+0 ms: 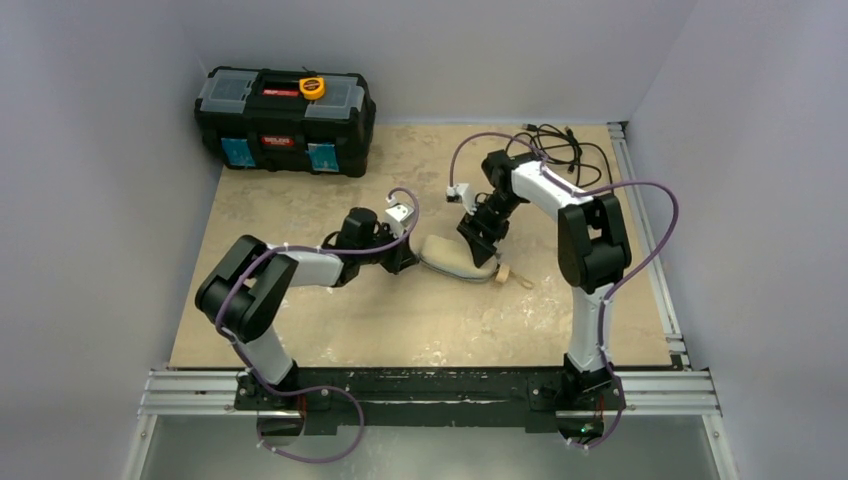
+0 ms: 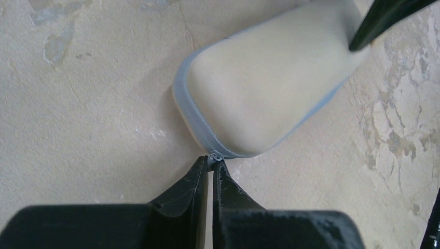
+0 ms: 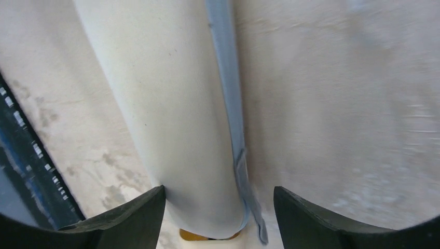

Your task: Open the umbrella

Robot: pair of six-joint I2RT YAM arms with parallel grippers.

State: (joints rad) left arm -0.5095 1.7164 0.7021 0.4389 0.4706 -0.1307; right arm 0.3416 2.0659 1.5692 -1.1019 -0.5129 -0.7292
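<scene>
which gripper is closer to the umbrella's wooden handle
Right. The right gripper straddles the umbrella sleeve right by the handle; the left gripper pinches its far end.

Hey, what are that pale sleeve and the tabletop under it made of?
The sleeve looks like smooth matte fabric, cream with blue-grey piping stitched along its seam; the left claw pinches a small loop of it. The tabletop looks like hard mottled beige stone or laminate, faintly glossy; which one is unclear.
</scene>
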